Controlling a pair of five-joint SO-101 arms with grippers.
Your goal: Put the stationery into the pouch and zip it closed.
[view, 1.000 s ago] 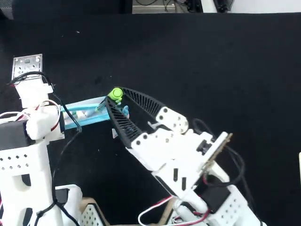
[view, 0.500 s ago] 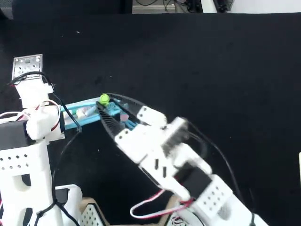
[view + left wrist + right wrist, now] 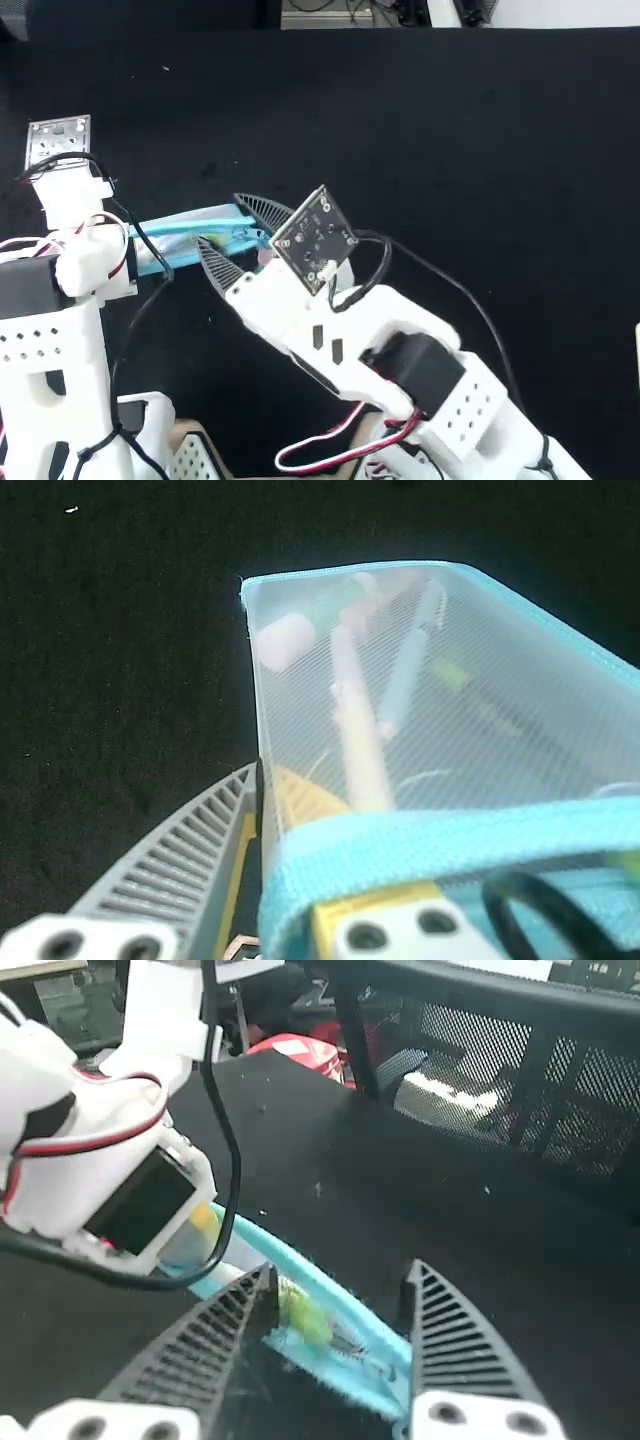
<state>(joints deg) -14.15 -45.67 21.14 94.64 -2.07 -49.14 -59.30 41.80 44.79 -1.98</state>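
The pouch (image 3: pixel 185 228) is translucent with teal trim and is held above the black table between the two arms. In the left wrist view the pouch (image 3: pixel 450 720) holds a cream pen (image 3: pixel 356 730), a blue pen (image 3: pixel 406 670) and a white eraser (image 3: pixel 284 640). My left gripper (image 3: pixel 285 875) is shut on the pouch's near end. My right gripper (image 3: pixel 219 220) stands open, one black finger on each side of the pouch's other end. In the right wrist view a green item (image 3: pixel 298 1316) lies in the pouch's teal mouth (image 3: pixel 345 1325), between the fingers of the right gripper (image 3: pixel 343 1268).
The left arm's white body (image 3: pixel 90 1150) stands close behind the pouch. The left arm's camera board sits at the far left. Black cloth (image 3: pixel 450 140) covers the table to the back and right.
The right gripper carried a green-capped item down to the pouch's mouth and let it go. The wrist rolled over, so its camera board now faces up. The left arm has not moved.
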